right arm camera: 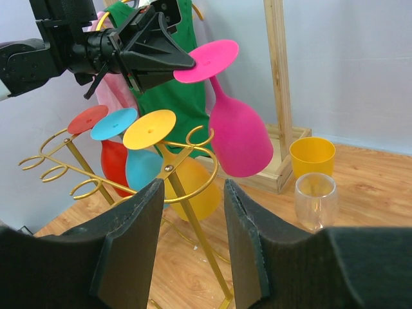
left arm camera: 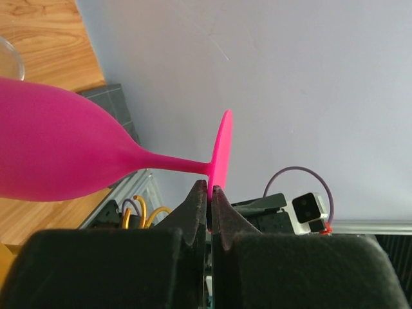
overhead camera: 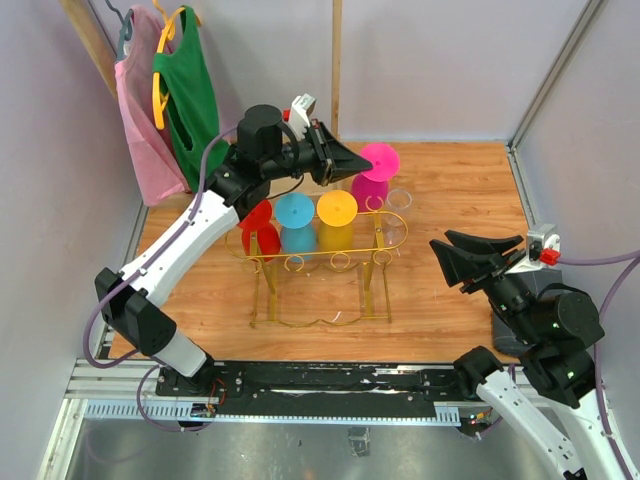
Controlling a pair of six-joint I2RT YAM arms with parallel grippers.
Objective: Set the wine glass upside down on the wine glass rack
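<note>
The left hand is clamped tight on the foot rim of the magenta plastic wine glass, held upside down with its bowl hanging just beside the end of the gold thin-wire wine glass rack. The right hand, fingers partly spread, holds nothing and sits well apart.

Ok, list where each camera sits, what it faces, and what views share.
Top external: above and behind the bases, looking down on the left arm, right arm, table and wine glass rack.
Left wrist: on the left arm, looking along the left gripper, shut on the pink wine glass at its foot.
Right wrist: looks past the open right gripper toward the rack.
Shared: all show the pink glass.
</note>
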